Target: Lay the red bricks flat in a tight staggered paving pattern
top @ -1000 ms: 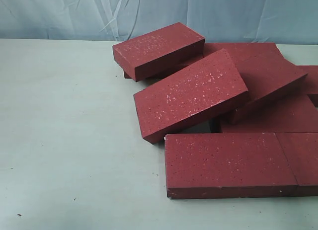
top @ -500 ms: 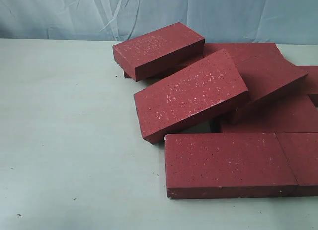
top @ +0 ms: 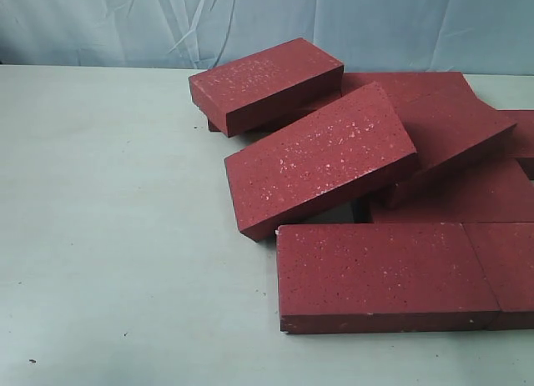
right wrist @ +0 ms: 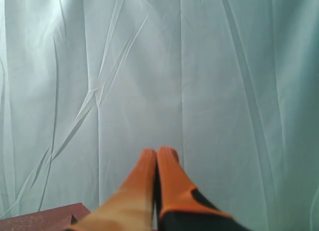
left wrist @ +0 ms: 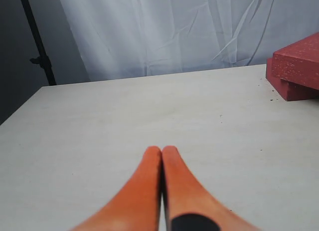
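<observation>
We see red bricks [top: 321,157] heaped frame right, propped askew — pattern barely begun; L hand [left wrist: 162,150], R hand [right wrist: 157,152] closed, empty.

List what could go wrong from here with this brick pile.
1. The tilted middle brick leans on its neighbours; moving a lower one may let it slide or drop onto the front flat brick.
2. The left end effector and right end effector are both shut; approaching like that would likely shove bricks rather than grasp them.
</observation>
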Tool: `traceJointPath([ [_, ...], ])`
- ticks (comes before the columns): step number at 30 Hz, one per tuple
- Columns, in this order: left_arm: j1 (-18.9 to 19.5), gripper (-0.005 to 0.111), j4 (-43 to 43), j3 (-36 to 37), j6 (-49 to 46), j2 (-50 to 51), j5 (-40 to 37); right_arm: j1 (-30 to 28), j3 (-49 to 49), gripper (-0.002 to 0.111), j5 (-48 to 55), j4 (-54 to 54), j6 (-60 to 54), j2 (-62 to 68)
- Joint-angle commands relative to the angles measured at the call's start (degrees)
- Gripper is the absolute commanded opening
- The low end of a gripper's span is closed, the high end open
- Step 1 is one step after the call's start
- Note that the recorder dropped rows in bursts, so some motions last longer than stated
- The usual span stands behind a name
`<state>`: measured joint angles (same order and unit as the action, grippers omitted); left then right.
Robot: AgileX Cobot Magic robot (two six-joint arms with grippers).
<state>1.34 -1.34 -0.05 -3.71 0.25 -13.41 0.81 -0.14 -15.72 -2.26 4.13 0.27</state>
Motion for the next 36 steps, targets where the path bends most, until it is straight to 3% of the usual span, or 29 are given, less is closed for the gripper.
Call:
traceJointPath([
  [1, 0.3, 0.0, 0.0, 0.1, 0.3, -0.3, 0.6, -0.2, 0.1, -0.001, -1.1, 0.3, -0.3, -0.3],
  [7, 0.3, 0.0, 0.0, 0.1, 0.3, -0.3, 0.6, -0.2, -0.4, -0.001, 0.6, 0.3, -0.3, -0.3],
  [16, 0.3, 0.0, 0.0, 0.1, 0.3, -0.3, 0.6, -0.2, -13.4, -0.001, 10.0, -0.4, -1.0, 0.1],
  [20, 0.3, 0.0, 0.0, 0.1, 0.3, -0.3, 0.6, -0.2, -19.7, -0.001, 14.5, -10.6, -1.0, 2.4],
  [36, 0.3, 0.0, 0.0, 0.1, 0.3, -0.3, 0.6, -0.2, -20.4, -0.001, 18.4, -10.5, -1.0, 4.5],
])
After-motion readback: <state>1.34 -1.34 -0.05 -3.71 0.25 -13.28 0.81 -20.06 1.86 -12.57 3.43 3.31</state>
